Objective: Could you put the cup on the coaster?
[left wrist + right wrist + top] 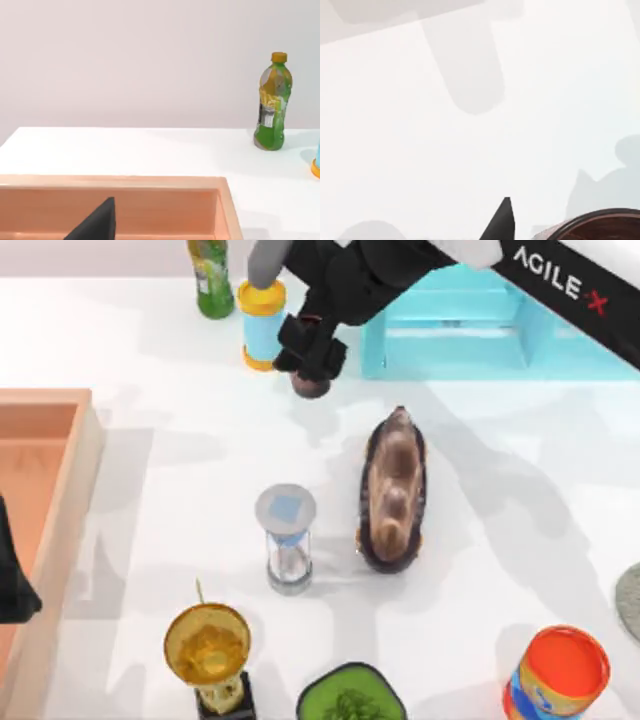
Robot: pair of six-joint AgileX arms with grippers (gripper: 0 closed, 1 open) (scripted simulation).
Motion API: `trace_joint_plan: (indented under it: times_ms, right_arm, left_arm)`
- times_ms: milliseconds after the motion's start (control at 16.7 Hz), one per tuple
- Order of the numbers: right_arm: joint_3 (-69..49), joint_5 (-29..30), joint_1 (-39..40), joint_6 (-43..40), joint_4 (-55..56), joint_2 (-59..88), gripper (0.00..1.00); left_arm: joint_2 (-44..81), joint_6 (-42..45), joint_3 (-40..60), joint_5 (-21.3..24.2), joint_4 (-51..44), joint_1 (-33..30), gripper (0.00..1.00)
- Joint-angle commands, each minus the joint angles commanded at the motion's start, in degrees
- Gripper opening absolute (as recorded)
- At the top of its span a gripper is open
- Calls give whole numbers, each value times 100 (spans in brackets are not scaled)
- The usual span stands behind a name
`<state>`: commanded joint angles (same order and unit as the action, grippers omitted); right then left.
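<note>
My right gripper is at the cup, rim just below my fingertip; can't tell if jaws grip it yet. Coaster sits well apart, far right edge. Carry & placing are left. Left gripper is parked over the tray.

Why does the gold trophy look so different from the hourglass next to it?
The trophy is shiny gold, with a wide bowl on a black base; the hourglass is grey and see-through, with a blue square on its round top. The trophy's bowl is wider than the hourglass's top. The trophy stands at the table's near edge, the hourglass nearer the middle. Both stand upright on the white table, left of the brown brush.
</note>
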<state>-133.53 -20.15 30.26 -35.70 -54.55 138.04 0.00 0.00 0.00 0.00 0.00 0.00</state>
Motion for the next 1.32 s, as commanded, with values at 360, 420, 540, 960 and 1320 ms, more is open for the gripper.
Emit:
trace_joint_plan:
  times_ms: [360, 420, 540, 960, 1320]
  right_arm:
    - [4379, 812, -763, 1165, 798, -3480, 0]
    - [5146, 933, -945, 1383, 963, -4056, 0]
    - [6583, 1155, -1333, 1822, 1305, -5154, 0]
    - [9882, 1741, -2673, 3291, 2452, -7931, 0]
    - [10476, 1892, -3050, 3733, 2802, -8459, 0]
  left_arm:
    - [0, 0, 0, 0, 0, 0, 100]
    - [0, 0, 0, 0, 0, 0, 100]
    - [0, 0, 0, 0, 0, 0, 100]
    - [0, 0, 0, 0, 0, 0, 100]
    - [0, 0, 0, 0, 0, 0, 100]
